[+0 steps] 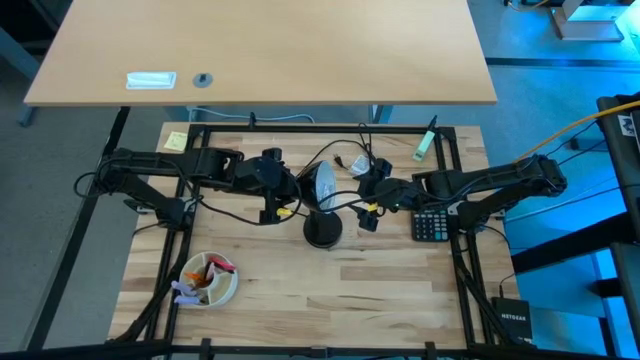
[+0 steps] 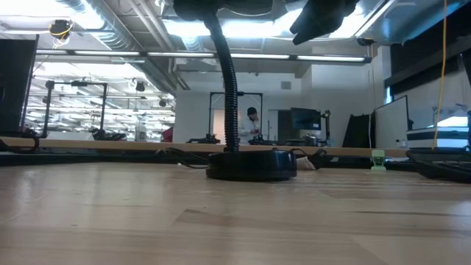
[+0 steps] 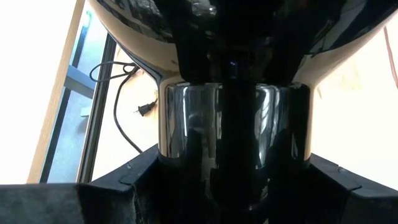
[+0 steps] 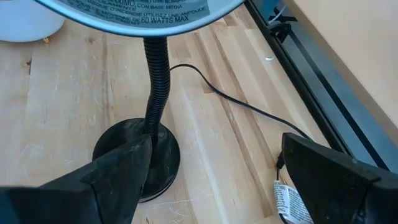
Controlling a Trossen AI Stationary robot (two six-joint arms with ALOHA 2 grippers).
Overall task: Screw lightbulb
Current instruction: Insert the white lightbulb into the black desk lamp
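The black desk lamp stands on its round base at mid-table. Its gooseneck rises to the silvery shade. My left gripper comes from the table's left and is shut on the lamp head behind the shade. My right gripper hovers just right of the shade. It is open and empty, above the base and below the shade's rim. The lightbulb shows in no view. My left gripper pinches the shiny cylindrical collar behind the shade between its two fingers, one on each side. The fingers come slanting down from the table's left. The lamp stays standing on its base on the table.
A white bowl with small items sits at the near left. A black calculator lies right of the lamp, under my right arm. The lamp's cord runs toward the far edge. A yellow note and a green marker lie at the far side.
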